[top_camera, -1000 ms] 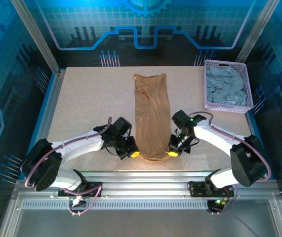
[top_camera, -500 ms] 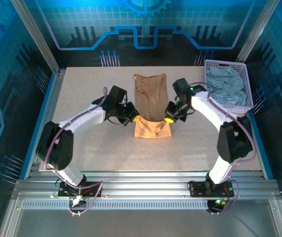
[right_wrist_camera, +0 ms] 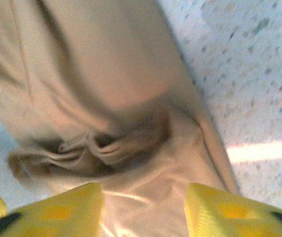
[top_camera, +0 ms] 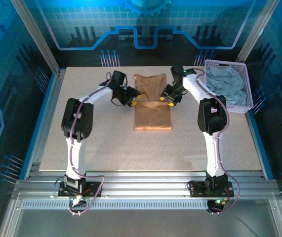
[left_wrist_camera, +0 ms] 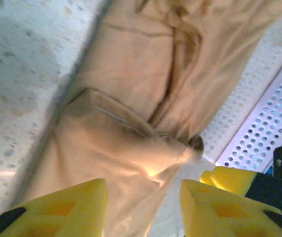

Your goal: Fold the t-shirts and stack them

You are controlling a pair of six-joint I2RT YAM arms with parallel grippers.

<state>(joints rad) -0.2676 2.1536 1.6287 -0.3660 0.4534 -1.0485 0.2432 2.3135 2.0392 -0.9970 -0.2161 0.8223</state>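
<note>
The tan t-shirt (top_camera: 153, 117) lies with its near third folded up at the middle of the table, its doubled end toward the front. My left gripper (top_camera: 135, 100) hovers at the fold's left edge and my right gripper (top_camera: 169, 100) at its right edge. In the left wrist view the yellow fingers (left_wrist_camera: 66, 207) stand apart over the tan t-shirt (left_wrist_camera: 131, 123), holding nothing. The right wrist view shows the same: my right gripper (right_wrist_camera: 143, 215) is open above bunched tan t-shirt (right_wrist_camera: 116, 89). A pale grey-blue t-shirt (top_camera: 224, 86) lies crumpled in the basket.
The lavender lattice basket (top_camera: 228, 63) stands at the back right corner, close to the right arm. Bare speckled table (top_camera: 96, 138) spreads left of and in front of the tan shirt. A raised frame borders the table.
Both grippers carried the tan shirt's near hem from the front edge to the shirt's middle, folding up its near third, and then their jaws opened and let go of the cloth.
</note>
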